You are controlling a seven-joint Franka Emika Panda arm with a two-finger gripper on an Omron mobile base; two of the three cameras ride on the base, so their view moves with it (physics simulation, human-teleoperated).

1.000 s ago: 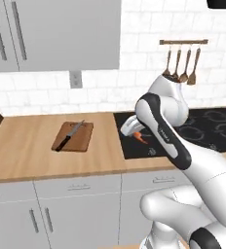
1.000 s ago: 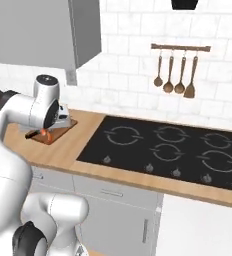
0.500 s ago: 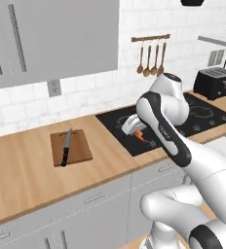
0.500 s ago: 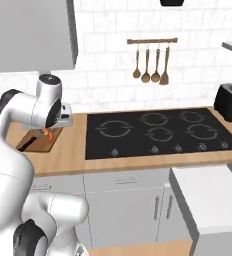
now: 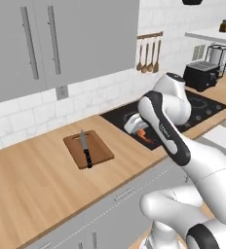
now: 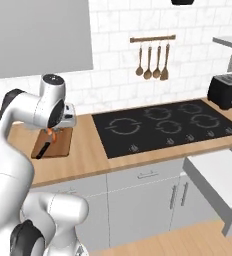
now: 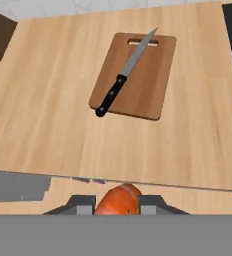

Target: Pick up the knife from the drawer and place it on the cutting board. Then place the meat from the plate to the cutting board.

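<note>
Pincer (image 7: 119,206) is squeezed on the small orange-red curled meat (image 7: 119,199), up in front of the counter. Black-handled steel knife (image 7: 125,74) already lies on the brown wooden board (image 7: 147,90), at 12 o'clock. Left: drop meat there.

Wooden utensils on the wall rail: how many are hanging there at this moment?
4. The utensils hang side by side from the rail on the tiled wall above the hob: three spoons and a spatula. None seems hidden.
</note>
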